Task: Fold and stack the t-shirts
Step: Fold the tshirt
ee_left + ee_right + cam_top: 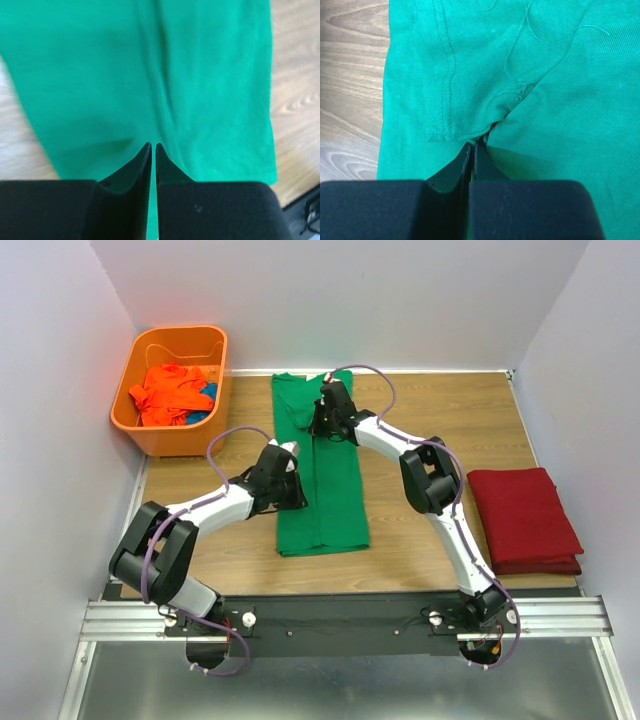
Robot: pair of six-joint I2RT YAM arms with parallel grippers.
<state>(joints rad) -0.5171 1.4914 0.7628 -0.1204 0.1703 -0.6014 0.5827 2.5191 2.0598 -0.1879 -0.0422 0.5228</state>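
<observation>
We see a wooden table (pixel 400 550). Down its middle lies a green shirt (pixel 330 510), folded into a long narrow strip that runs from the far edge toward the near side, flat on the wood. By the right edge a red shirt (pixel 522 518) lies folded into a neat rectangle, well apart from the green one. An orange basket (pixel 165 440) stands in the far left corner

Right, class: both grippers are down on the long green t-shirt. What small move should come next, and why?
Probably check the left gripper's hold before any lift. The right gripper pinches puckered cloth at the far end of the green t-shirt, but the left jaws show no pinched cloth at mid-strip, so that hold looks unsure.
</observation>
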